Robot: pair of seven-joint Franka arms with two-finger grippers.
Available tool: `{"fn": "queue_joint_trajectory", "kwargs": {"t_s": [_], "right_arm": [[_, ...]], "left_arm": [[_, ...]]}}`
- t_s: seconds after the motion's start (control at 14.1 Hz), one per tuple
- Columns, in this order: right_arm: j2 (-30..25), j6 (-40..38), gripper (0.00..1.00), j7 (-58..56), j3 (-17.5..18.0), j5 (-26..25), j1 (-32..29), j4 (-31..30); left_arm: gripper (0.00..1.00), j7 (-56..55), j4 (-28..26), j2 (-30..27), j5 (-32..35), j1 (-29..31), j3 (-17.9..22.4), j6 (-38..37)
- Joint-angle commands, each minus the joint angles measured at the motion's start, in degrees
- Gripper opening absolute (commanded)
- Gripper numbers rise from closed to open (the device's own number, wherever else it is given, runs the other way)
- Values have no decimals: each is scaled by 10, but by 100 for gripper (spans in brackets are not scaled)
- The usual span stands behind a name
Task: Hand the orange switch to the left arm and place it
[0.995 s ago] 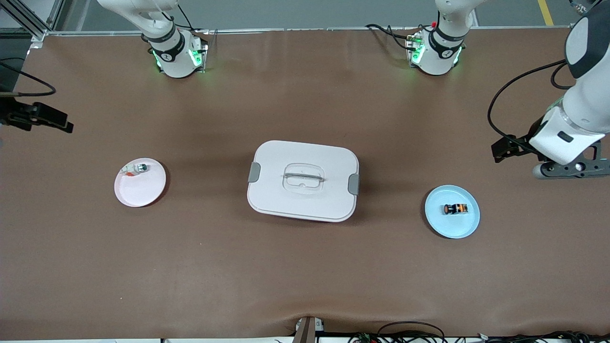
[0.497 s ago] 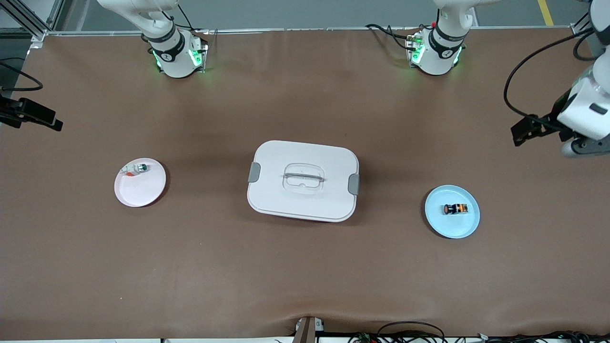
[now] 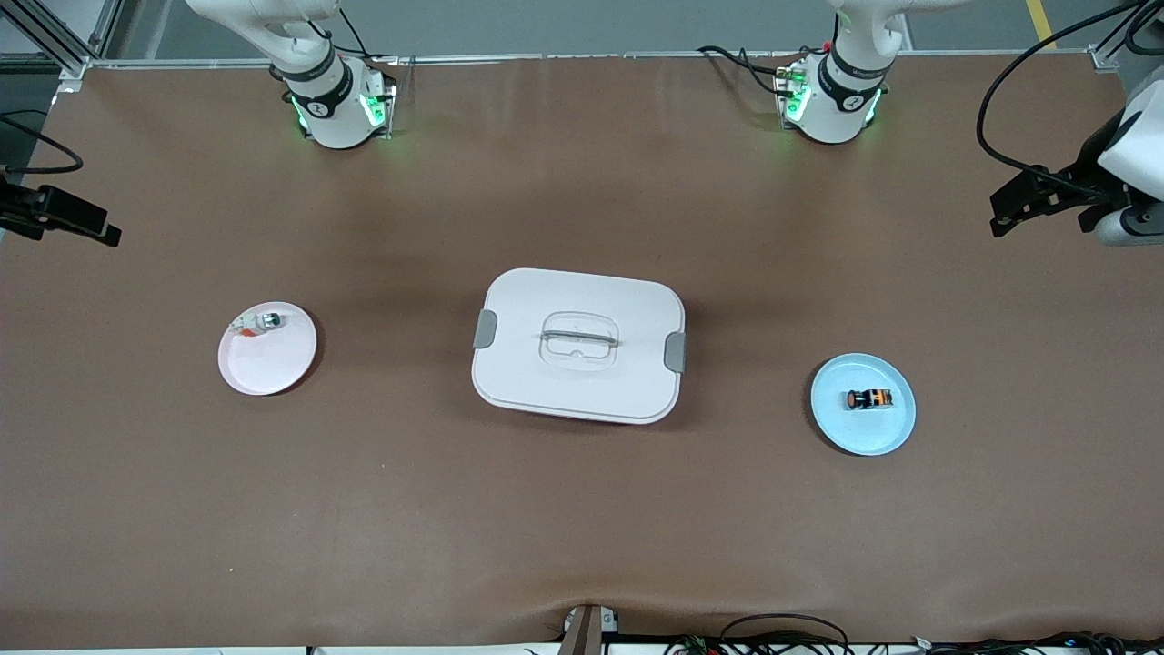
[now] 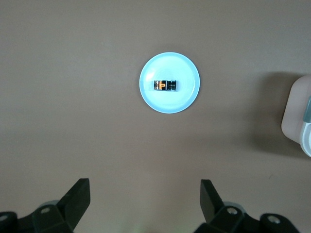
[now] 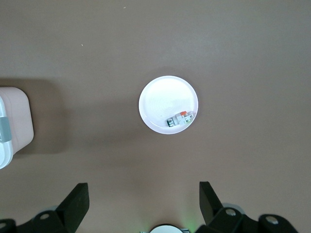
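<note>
Front view: the orange switch is lying on the light-blue plate, toward the left arm's end of the counter, with the box sitting mid-counter.

Left wrist view: the left claw is hanging over bare counter, fingers apart.

Right wrist view: the right claw is likewise gaping, the pink plate lying below.

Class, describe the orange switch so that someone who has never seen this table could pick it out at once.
Start from the big white box at the table's middle and look toward the left arm's end, to the light-blue plate. The orange switch lies on it: a tiny black body with orange marks, unlike the silver-and-white part on the pink plate.
</note>
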Motion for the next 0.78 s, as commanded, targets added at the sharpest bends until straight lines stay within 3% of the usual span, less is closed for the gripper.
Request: {"fn": "queue_joint_trajectory", "kwargs": {"t_s": [0.0,0.36,0.71], "right_arm": [[-18,9,100,-17,2,2,-10,-19],[-37,23,100,-17,31,-15,-22,-47],[-58,43,100,-17,31,-16,-22,-79]], "left_arm": [[100,9,-18,-19,-9,-7,6,3],[100,17,-20,-28,-18,-4,3,2],[100,17,-19,-41,-28,-2,5,-12]]}}
